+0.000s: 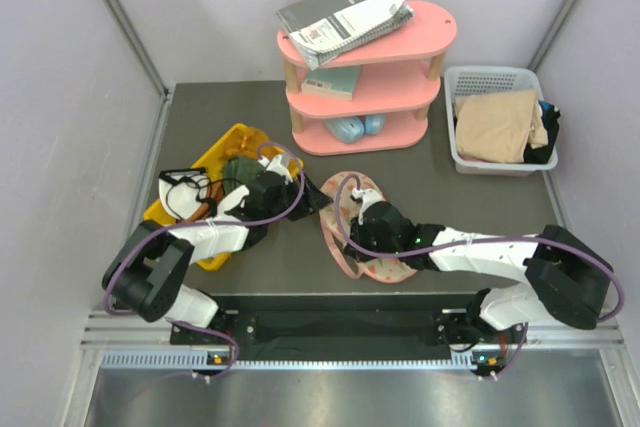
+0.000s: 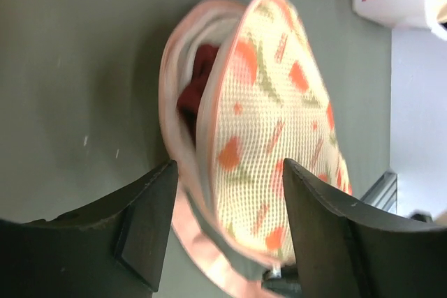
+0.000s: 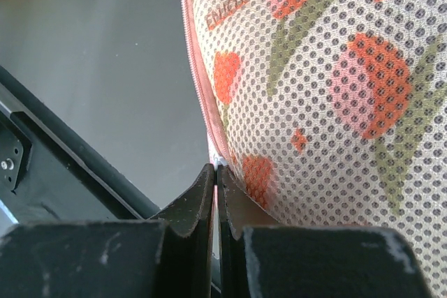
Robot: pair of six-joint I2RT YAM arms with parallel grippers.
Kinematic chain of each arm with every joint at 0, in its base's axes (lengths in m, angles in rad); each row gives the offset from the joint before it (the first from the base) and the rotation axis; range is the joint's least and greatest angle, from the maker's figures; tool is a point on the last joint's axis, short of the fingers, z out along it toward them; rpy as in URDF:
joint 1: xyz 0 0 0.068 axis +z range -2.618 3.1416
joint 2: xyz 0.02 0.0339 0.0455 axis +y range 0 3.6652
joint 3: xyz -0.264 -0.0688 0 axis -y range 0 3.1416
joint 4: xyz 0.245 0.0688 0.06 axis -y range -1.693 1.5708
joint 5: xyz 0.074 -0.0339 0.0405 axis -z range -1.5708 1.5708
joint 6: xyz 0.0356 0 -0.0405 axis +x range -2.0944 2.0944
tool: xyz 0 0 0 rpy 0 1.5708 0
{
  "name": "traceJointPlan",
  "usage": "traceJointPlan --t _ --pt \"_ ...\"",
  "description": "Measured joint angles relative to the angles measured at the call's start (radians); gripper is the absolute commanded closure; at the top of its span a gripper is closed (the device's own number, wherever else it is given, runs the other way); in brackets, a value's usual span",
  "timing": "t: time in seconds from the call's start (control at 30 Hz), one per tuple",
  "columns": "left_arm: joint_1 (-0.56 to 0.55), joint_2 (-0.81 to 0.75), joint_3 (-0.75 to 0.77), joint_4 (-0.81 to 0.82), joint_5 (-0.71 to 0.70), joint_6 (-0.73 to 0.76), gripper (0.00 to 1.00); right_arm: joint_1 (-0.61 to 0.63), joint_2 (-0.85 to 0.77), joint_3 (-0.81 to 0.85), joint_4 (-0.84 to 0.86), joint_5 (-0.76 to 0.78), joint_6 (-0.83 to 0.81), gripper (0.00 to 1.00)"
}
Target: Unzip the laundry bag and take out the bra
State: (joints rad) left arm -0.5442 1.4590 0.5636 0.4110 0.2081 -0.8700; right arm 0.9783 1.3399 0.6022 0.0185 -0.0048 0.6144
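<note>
The laundry bag (image 1: 347,209) lies on the dark table in the middle, tipped up on its edge. In the left wrist view the bag (image 2: 279,116) is partly unzipped, and the dark maroon bra (image 2: 198,83) shows inside the gap. My left gripper (image 2: 229,172) is open, with its jaws standing either side of the bag's near end, and it holds nothing; from above it (image 1: 303,197) is just left of the bag. My right gripper (image 3: 217,168) is shut on the zipper pull at the bag's pink edge (image 3: 199,88); from above it (image 1: 360,241) is at the bag's near side.
A yellow bin (image 1: 212,159) holding an olive-green cloth (image 1: 240,169) sits under my left arm. A pink shelf (image 1: 366,77) with books stands at the back. A white basket (image 1: 470,82) with a beige cloth (image 1: 495,122) is at the back right.
</note>
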Motion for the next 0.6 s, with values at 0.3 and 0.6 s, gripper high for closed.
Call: traceJointPlan --t 0.3,0.6 --pt "-0.063 -0.136 -0.149 -0.01 -0.033 -0.072 0.32 0.0 0.06 0.01 0.026 -0.026 0.0 1.0" --pt "-0.137 -0.18 -0.186 0.024 -0.066 -0.142 0.32 0.0 0.09 0.035 0.052 -0.049 -0.001 1.0"
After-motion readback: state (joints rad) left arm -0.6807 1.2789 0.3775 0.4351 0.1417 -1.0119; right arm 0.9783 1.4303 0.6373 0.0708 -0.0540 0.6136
